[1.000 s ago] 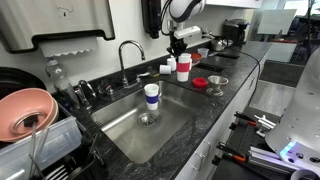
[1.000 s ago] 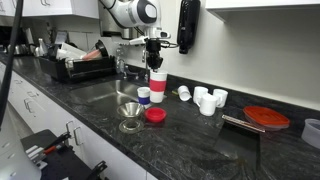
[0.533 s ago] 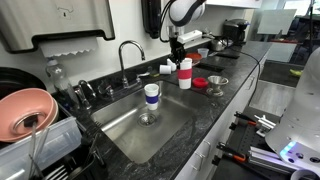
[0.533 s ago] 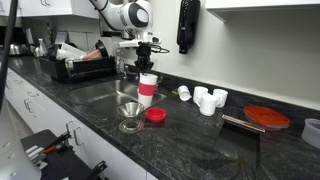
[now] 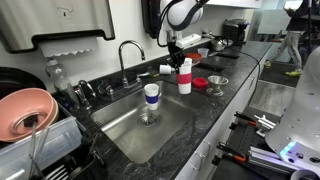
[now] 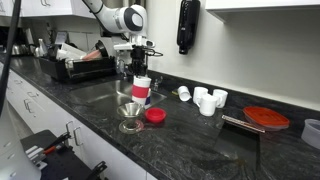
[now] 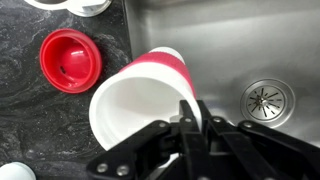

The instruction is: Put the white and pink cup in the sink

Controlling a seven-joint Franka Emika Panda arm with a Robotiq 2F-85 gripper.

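The task is in its carrying step. The gripper [image 7: 195, 115] is clamped on the rim of the white and pink cup [image 7: 140, 95], with 1 finger inside the mouth and the other against the outer wall. In the wrist view the cup hangs tilted, its open mouth toward the camera and its pink band leading away. It sits right at the line where the dark countertop [image 7: 30, 120] meets the steel wall of the sink [image 7: 240, 40]. In both exterior views the cup [image 5: 185, 76] [image 6: 141, 90] hangs under the gripper [image 5: 180, 62] [image 6: 140, 72] by the end of the basin. It seems to be clear of the counter, though at this size the gap beneath it is hard to make out.

The cup is not yet in the sink [image 5: 150, 135]. By my reading, the next move calls for a short carry out over the basin and then a descent until the base meets the steel floor. Only then should the fingers part. The blue-banded cup [image 5: 151, 96] stands inside near the drain [image 7: 265, 100], so the set-down spot should keep well apart from it. The red lid [image 7: 70, 60] and the metal funnel [image 6: 131, 110] lie on the counter just beside the path.

No brand, label or writing can be read on the cups, the lid or the sink.
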